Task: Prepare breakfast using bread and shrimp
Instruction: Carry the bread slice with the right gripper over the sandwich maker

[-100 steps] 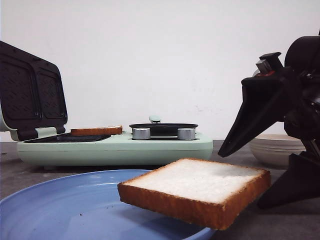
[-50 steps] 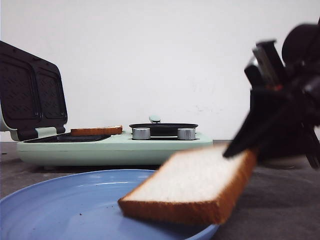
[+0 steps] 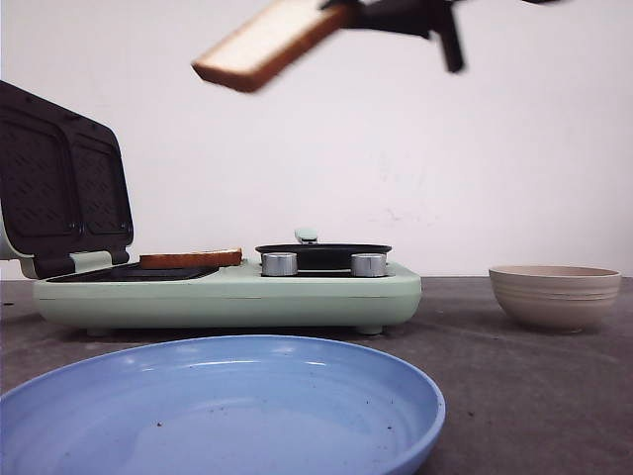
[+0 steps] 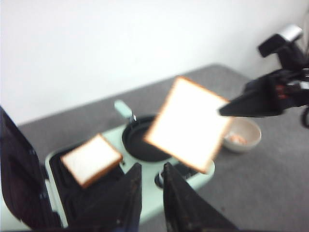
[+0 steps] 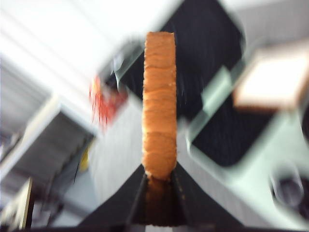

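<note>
My right gripper [image 3: 341, 12] is high in the air, shut on one edge of a bread slice [image 3: 262, 45] that tilts down to the left. In the right wrist view the crust [image 5: 158, 106] stands edge-on between the fingers. The left wrist view shows that slice [image 4: 188, 124] hovering over the pan. A second bread slice [image 3: 190, 259] lies on the open sandwich maker's dark plate [image 4: 91, 159]. Pinkish shrimp [image 4: 236, 138] lie in the beige bowl [image 3: 554, 295]. My left gripper [image 4: 151, 171] hangs above the appliance, narrowly open, nothing between its fingers.
A mint-green breakfast maker [image 3: 237, 292] stands mid-table with its lid [image 3: 59, 183] raised at the left, a small black pan [image 3: 323, 252] and two silver knobs. A large blue plate [image 3: 227, 416] sits at the front. The beige bowl is at the right.
My right gripper closed on the bread at the blue plate's edge, then lifted it up and to the left, high above the appliance. The plate now holds nothing.
</note>
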You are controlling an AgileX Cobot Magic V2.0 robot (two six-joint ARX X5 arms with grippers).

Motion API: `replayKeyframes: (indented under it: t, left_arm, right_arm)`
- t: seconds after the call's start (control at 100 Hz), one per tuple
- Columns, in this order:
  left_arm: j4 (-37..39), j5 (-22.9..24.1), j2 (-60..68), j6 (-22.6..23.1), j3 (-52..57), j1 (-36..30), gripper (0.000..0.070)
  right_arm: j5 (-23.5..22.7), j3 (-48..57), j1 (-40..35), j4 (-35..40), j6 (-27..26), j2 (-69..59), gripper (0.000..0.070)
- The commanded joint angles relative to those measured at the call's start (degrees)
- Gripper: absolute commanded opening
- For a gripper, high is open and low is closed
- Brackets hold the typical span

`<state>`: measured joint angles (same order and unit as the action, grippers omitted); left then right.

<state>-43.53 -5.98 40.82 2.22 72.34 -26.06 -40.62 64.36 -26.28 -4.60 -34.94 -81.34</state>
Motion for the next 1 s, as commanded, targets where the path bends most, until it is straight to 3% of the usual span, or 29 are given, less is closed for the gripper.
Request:
replayKeyframes:
  t: [0.0, 0.23, 0.38, 0.54, 0.99]
  left_arm:
    - [1.3, 0.2, 0.1, 0.5, 0.7, -0.3, 0.0]
    - [2.8, 0.2, -0.5, 0.0, 0.7, -0.3, 0.0]
    - [2.8, 0.2, -1.4, 0.0, 0.7, -0.3, 0.0]
    - [2.8, 0.2, -2.6, -0.2, 0.7, -0.3, 0.0]
    - [2.4, 0.1, -3.8, -0.3, 0.7, -0.3, 0.0]
  right_arm:
    - [4.2, 4.4, -1.9, -0.1, -5.0, -4.8, 0.0]
    - [14.1, 15.6, -8.3, -0.8, -12.4, -17.4, 0.0]
    - [18.1, 16.1, -12.2, -4.3, -18.7, -21.8, 0.0]
    - [23.7, 16.1, -15.7, -4.9, -22.0, -25.0, 0.0]
    - [30.2, 16.1, -17.7, -10.4, -38.1, -32.9, 0.0]
